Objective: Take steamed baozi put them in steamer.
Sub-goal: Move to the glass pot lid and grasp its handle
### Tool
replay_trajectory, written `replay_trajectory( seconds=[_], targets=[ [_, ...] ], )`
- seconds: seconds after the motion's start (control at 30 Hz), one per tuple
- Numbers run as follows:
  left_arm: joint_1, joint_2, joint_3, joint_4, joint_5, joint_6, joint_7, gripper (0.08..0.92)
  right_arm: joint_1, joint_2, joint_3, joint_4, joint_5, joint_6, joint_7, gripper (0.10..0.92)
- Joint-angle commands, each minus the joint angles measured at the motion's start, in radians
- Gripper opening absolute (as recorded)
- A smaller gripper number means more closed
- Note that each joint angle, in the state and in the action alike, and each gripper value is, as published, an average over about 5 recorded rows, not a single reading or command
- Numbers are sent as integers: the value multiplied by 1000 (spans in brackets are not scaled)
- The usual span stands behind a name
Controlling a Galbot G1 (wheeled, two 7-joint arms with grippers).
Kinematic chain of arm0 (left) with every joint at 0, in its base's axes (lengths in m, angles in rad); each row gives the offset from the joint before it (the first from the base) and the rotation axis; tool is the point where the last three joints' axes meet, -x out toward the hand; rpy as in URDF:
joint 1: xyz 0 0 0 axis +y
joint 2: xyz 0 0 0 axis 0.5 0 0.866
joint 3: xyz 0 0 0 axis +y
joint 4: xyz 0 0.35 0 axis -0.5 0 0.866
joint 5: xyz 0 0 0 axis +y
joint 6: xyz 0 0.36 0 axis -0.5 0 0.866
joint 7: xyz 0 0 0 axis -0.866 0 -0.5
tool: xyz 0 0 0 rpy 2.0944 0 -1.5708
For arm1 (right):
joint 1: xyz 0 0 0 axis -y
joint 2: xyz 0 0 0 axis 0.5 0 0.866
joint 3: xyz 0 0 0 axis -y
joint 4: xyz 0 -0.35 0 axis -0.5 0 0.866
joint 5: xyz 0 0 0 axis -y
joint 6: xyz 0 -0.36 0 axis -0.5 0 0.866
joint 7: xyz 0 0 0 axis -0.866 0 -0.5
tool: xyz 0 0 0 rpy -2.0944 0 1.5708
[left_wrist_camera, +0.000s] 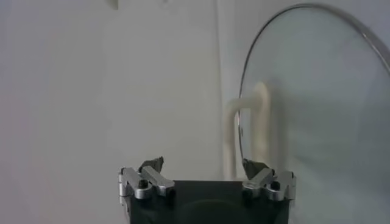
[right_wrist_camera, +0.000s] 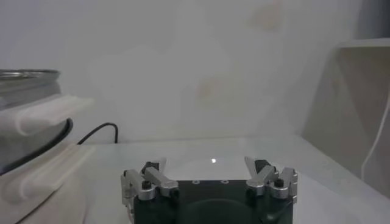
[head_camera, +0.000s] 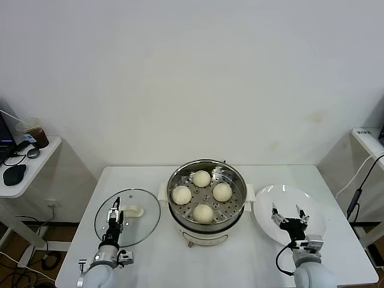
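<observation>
White table (head_camera: 240,264) against a plain wall, steamer (head_camera: 207,201) in the middle; all four baozi (head_camera: 203,213) already sit in its steel basket, spaced apart, none touching. Plate (head_camera: 312,207) on the right looks bare, so the transfer reads as done

Left gripper (head_camera: 114,218) hovers over the near part of the glass lid (head_camera: 144,231), fingers apart, nothing between them. Lid handle (left_wrist_camera: 259,131) sits just beyond its tips in the left wrist view. Right gripper (head_camera: 290,217) hovers over the plate, fingers spread too, empty

Risks, as a guess:
- left arm dropping or swinging could knock the lid, slide it toward the table edge or clip its handle
- right arm lowering could tip or push the plate, which sits near the right edge
- either arm reaching in again may dent a soft bun or nudge it against a neighbour
- cord (right_wrist_camera: 97,131) behind the pot could snag on a wide right-arm sweep
</observation>
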Motion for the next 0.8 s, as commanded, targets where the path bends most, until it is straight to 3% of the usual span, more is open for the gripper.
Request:
replay_trajectory(
  seconds=[0.03, 0.8],
  targets=[
    [-38, -4, 1, 58, -4, -2, -31, 823, 0, 3, 1, -2, -5, 4, -1, 823],
    [-130, -14, 7, 125, -16, -8, -22, 823, -13, 11, 1, -24, -37, 19, -1, 823]
  ],
)
